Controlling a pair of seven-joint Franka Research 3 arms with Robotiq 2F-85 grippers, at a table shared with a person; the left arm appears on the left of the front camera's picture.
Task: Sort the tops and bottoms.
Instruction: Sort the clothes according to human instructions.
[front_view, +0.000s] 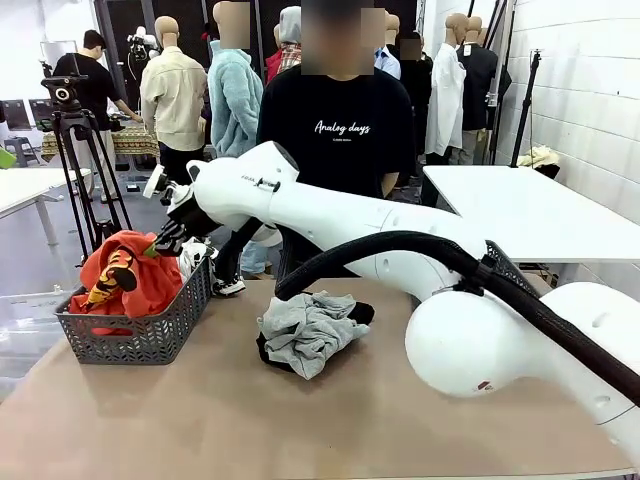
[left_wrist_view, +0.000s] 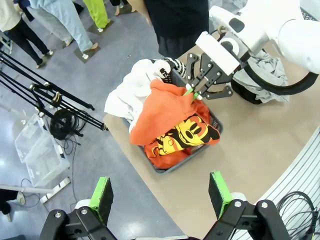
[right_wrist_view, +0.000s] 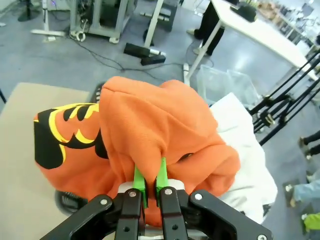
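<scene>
An orange shirt (front_view: 135, 275) with a yellow-black graphic lies heaped in the grey basket (front_view: 140, 338) at the table's left. My right gripper (front_view: 165, 240) reaches across and is shut on a fold of this orange shirt (right_wrist_view: 150, 125); its green pads (right_wrist_view: 161, 175) pinch the cloth. A white shirt (left_wrist_view: 127, 95) hangs over the basket's far side. At the table's middle a light grey shirt (front_view: 310, 330) lies crumpled on a black garment (front_view: 268, 353). My left gripper (left_wrist_view: 160, 192) hovers high above the basket (left_wrist_view: 162, 169), open with nothing in it.
A person in a black printed tee (front_view: 340, 130) stands at the table's far edge. A camera tripod (front_view: 85, 160) stands on the floor beyond the basket. A white table (front_view: 520, 200) is at the back right. The brown tabletop (front_view: 200, 420) is bare in front.
</scene>
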